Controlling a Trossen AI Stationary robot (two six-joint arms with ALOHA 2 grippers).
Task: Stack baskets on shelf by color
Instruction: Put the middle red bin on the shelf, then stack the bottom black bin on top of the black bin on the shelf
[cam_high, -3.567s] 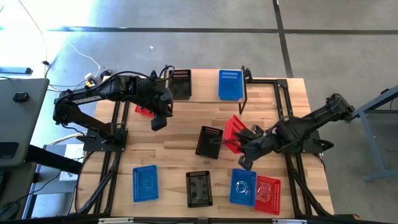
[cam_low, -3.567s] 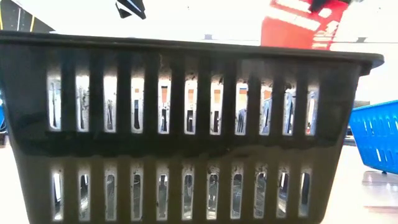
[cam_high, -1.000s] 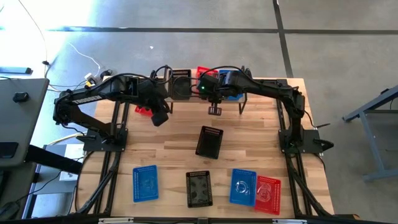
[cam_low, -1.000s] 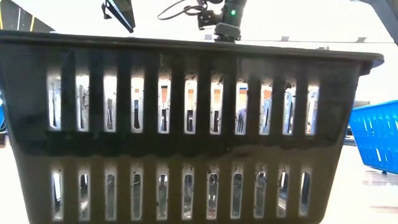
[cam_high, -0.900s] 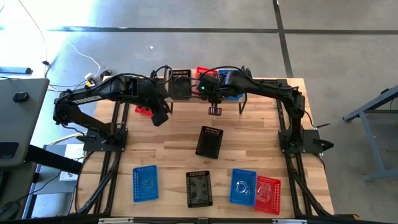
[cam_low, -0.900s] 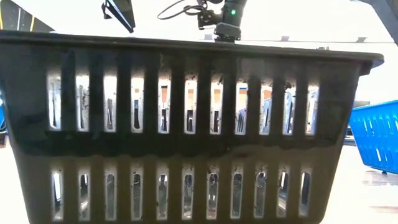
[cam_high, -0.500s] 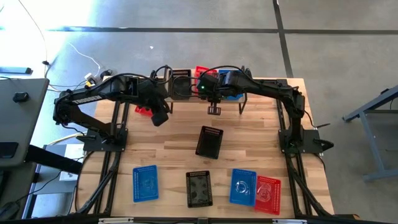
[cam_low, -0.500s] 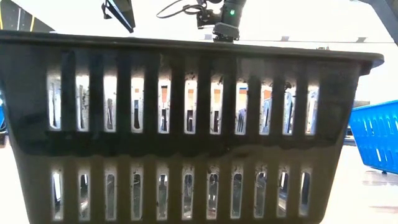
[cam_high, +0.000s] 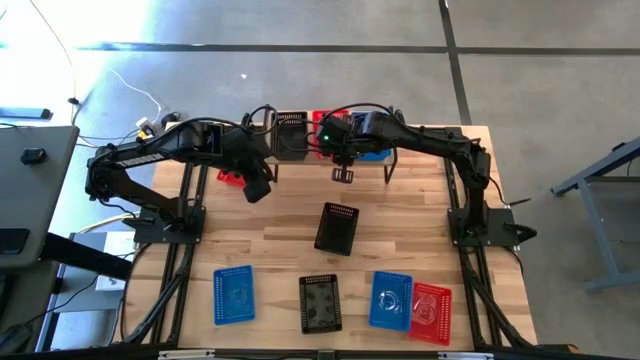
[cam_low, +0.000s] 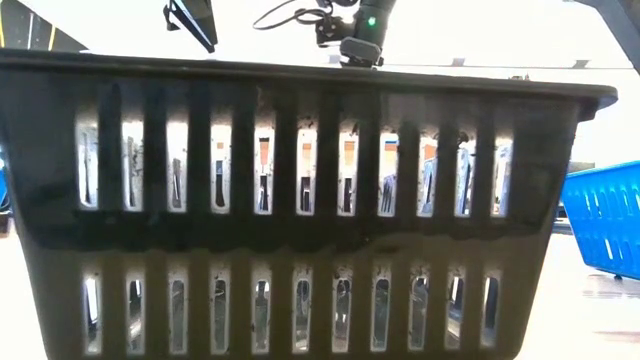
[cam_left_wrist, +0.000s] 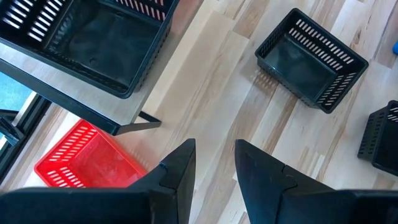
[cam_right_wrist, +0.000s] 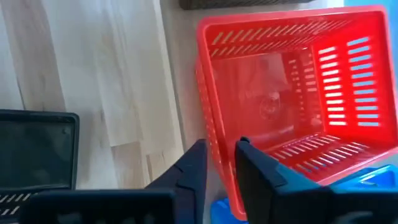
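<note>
The right hand pinched one thin wall of a red basket on the shelf; light, stiff, slotted plastic, best gripped at the rim; the left hand hung unclenched, empty, over the bench.

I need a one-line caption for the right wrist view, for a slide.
Right gripper with its jaws astride the wall of a red basket on the shelf, a black basket nearby.

On the light wooden shelf sit slotted baskets: black, red, blue. Another red basket lies beside it.
</note>
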